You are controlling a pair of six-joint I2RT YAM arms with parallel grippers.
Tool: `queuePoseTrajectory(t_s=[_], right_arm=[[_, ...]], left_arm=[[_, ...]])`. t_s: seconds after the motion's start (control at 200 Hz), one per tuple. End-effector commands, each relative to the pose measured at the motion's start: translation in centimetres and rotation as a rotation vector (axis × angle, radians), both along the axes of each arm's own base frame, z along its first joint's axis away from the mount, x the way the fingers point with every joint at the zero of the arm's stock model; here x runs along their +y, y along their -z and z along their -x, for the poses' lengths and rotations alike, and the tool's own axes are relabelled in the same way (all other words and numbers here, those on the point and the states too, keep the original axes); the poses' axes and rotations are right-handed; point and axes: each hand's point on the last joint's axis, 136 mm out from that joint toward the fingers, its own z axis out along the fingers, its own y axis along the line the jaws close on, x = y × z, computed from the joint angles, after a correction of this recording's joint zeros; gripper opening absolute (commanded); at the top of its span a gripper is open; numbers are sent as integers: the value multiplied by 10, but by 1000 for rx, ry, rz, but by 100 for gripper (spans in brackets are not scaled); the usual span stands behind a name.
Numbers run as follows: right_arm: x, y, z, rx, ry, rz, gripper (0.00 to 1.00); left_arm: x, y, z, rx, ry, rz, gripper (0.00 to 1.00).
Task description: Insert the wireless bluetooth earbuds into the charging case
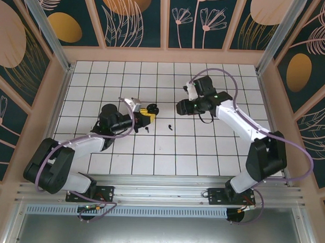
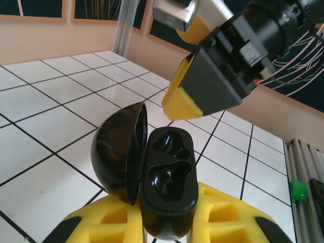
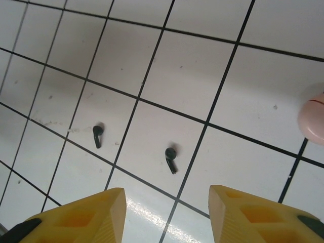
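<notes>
Lying loose, two earbuds (image 3: 97,135) (image 3: 171,159); one case (image 2: 167,187)

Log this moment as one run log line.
left gripper holds open charging case, sockets empty | right gripper open above two loose black earbuds

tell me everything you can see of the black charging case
The black charging case is a glossy, rounded shell that looks like plastic. It is hinged open, with its domed lid swung to the left. The base has two moulded sockets, both empty. It is clamped between the yellow fingers of the left gripper, near the middle of the tiled table. It is held clear of the tiles.
</notes>
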Motion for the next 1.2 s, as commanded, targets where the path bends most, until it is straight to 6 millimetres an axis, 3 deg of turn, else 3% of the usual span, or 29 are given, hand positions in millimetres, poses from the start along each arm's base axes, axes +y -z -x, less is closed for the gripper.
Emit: queuePoseTrajectory(t_s=[0.0, 0.731, 1.191], right_arm=[[3, 8, -3, 42, 22, 50, 47], [38, 58, -12, 203, -33, 163, 46], [48, 97, -8, 327, -62, 243, 42]], left_arm=[[7, -17, 3, -37, 5, 57, 16], [39, -10, 4, 7, -57, 116, 16], [42, -4, 3, 32, -86, 120, 16]])
